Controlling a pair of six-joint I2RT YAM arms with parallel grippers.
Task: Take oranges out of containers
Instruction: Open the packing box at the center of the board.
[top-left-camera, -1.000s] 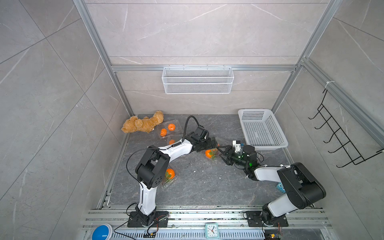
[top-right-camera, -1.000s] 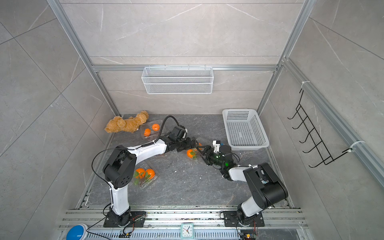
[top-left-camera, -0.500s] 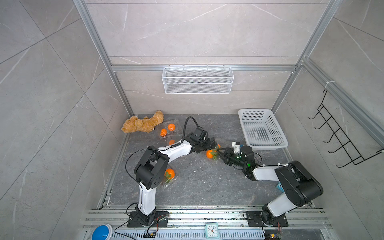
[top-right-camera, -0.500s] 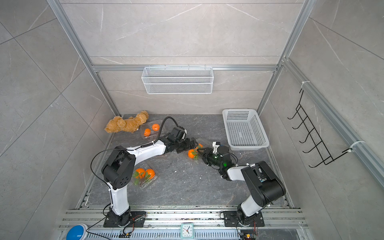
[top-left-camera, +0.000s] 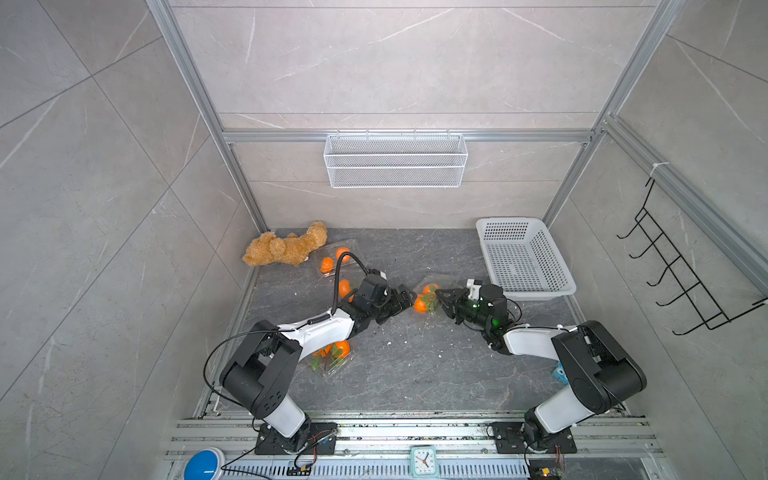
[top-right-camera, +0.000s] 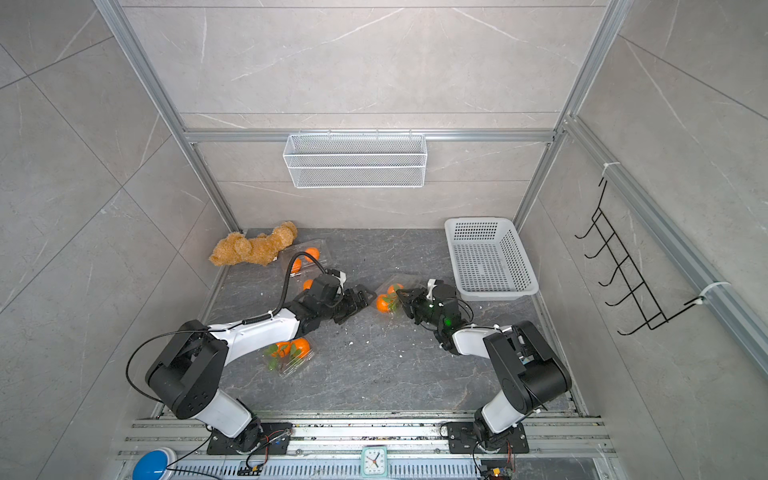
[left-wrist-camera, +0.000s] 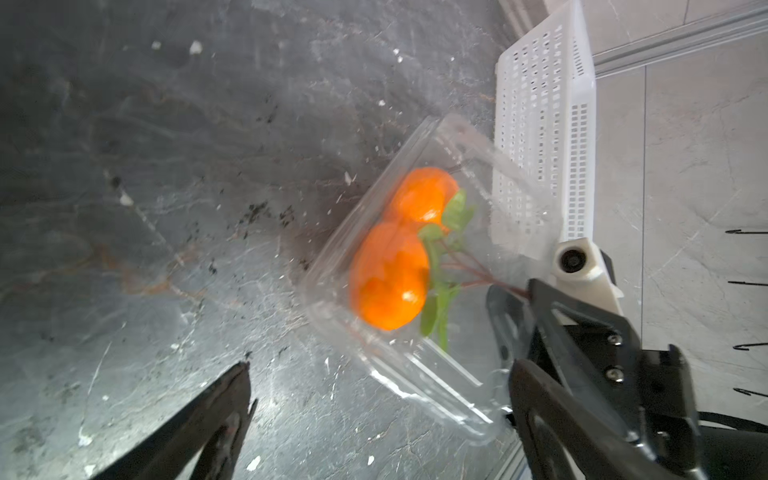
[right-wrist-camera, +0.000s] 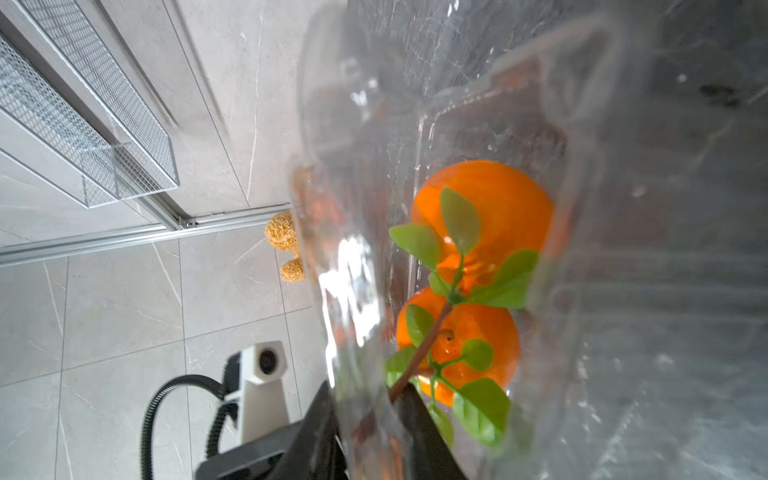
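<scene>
Grey marble worktop (top-left-camera: 415, 374) covers the bottom of a tiled booth with aluminium posts. At its middle, between the two arms, lies the middle container (left-wrist-camera: 399, 370) with two oranges (left-wrist-camera: 390, 286) inside, side by side. We cannot say surely how its lid stands, because in both wrist views the clear plastic is blurred and full of glare. The right gripper (top-left-camera: 441, 298) has its jaws part open around the brown stem (right-wrist-camera: 419, 352) that leads to these oranges; green leaves hide where the stem joins the fruit. The left gripper (left-wrist-camera: 378, 370) hangs just left of this container, jaws wide open and holding nothing.

On the near left, the near-left container (top-left-camera: 332, 368) is half covered by the left forearm, so only part of its fruit shows. Of the third container, behind the left wrist, we see little more than one orange (top-left-camera: 344, 287). The far-left container (top-left-camera: 351, 245) lies just beside the teddy bear (top-left-camera: 286, 249).

At the far right stands the white basket (top-left-camera: 536, 293), near the middle container but apart from it. Bare worktop stretches on the near side between both arms.
</scene>
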